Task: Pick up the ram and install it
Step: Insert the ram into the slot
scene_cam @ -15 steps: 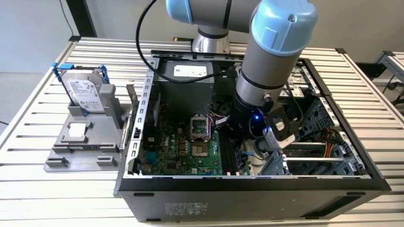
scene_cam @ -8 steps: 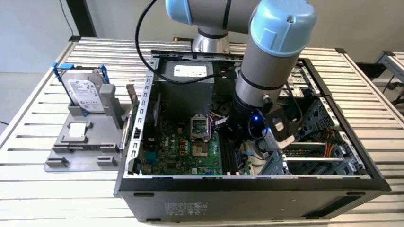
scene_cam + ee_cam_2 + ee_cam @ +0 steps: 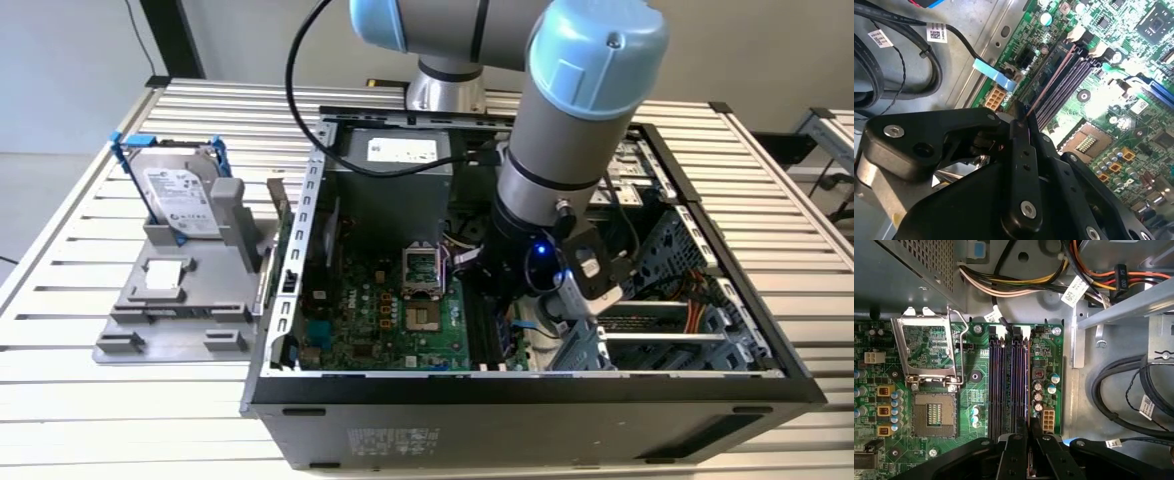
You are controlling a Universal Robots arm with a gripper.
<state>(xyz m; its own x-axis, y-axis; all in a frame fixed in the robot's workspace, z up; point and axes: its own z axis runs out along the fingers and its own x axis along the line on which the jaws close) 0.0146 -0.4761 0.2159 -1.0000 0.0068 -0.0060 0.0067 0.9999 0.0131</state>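
Currently the fingers (image 3: 1022, 150) are pressed together on the ram (image 3: 1051, 80). It shows edge-on as a thin line running out from between them. The gripper (image 3: 1029, 429) hangs low inside the open computer case (image 3: 534, 385), directly above the memory slots (image 3: 996, 380) on the green motherboard (image 3: 387, 320). In the first wrist view the ram (image 3: 1028, 390) lies parallel to the slots, over the outermost one of the bank, beside the row of small capacitors (image 3: 1038, 395). Whether its lower edge already touches the slot cannot be told.

Step in hand, as judged: the pick-up is complete and the insertion is under way, with the stick lined up lengthwise but not visibly seated.

Requirements for seating, as judged:
- Keep the stick square to the slot along its full length.
- Confirm that the end latches (image 3: 1000, 330) stand open.
- Press straight down, without tilt.

A hard drive (image 3: 180, 195) stands upright on a grey fixture outside the case, at the exterior view's left.
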